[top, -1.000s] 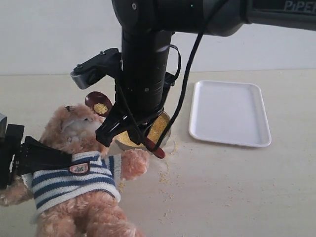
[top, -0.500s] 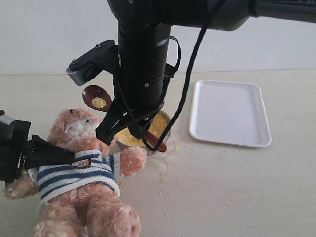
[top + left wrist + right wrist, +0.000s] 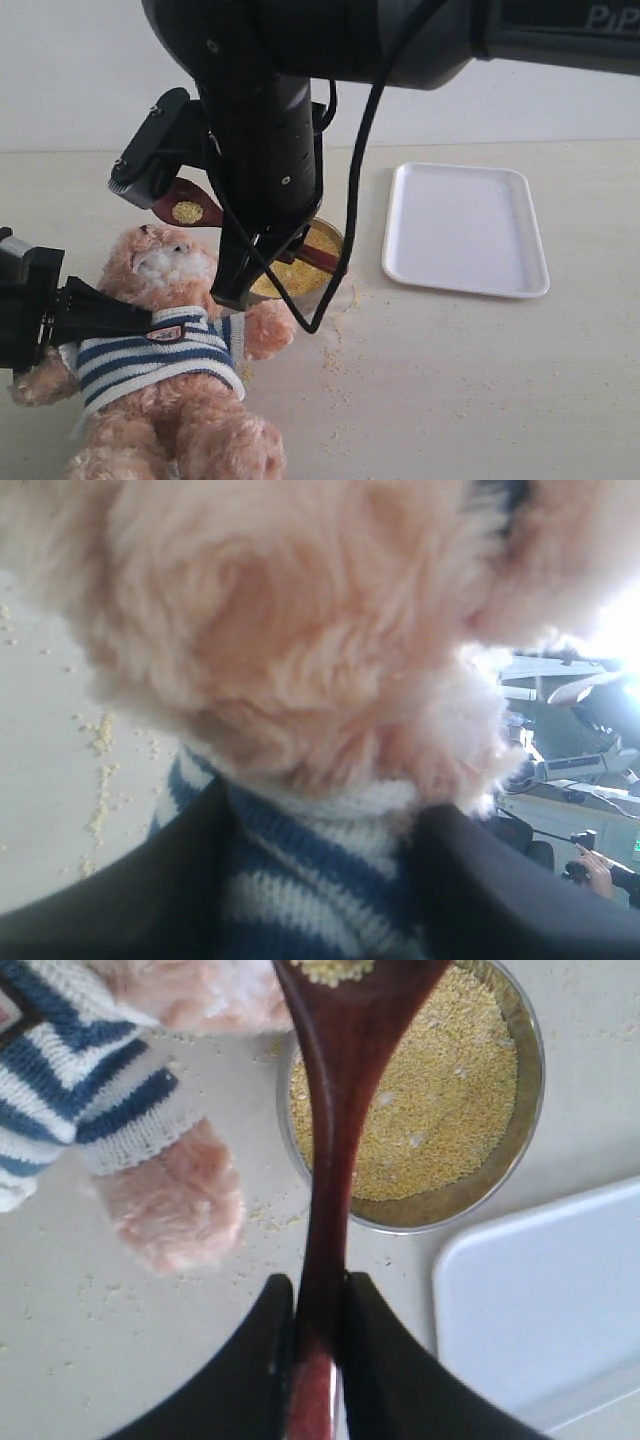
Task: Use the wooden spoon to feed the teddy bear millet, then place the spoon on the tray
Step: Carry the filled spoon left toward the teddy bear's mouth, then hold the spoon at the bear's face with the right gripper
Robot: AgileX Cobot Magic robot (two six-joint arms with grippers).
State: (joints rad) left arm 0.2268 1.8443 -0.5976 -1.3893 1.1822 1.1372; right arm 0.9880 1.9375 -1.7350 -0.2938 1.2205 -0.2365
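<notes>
Right gripper (image 3: 318, 1305) here, clamped tight on the thin handle of the wooden spoon (image 3: 330, 1160), one finger on either side of it, and the grip looks solid. The spoon's round bowl is out to the left, up over the teddy bear (image 3: 160, 340) by its head and clear of its whitish muzzle, with a little heap of millet (image 3: 187, 212) riding in it. The handle runs back across the metal bowl (image 3: 520, 1130), which is filled with yellow grain and sits just beside the bear's outstretched paw. My left gripper (image 3: 322, 825) is closed on the bear's striped shirt just under the chin, a finger on each side of the chest, propping it face up at the near left of the table (image 3: 480, 380). Loose crumbs (image 3: 335, 350) are scattered on the table near the bowl. Over to the right, near the bowl but not touching it, lies the white tray (image 3: 465, 230).
</notes>
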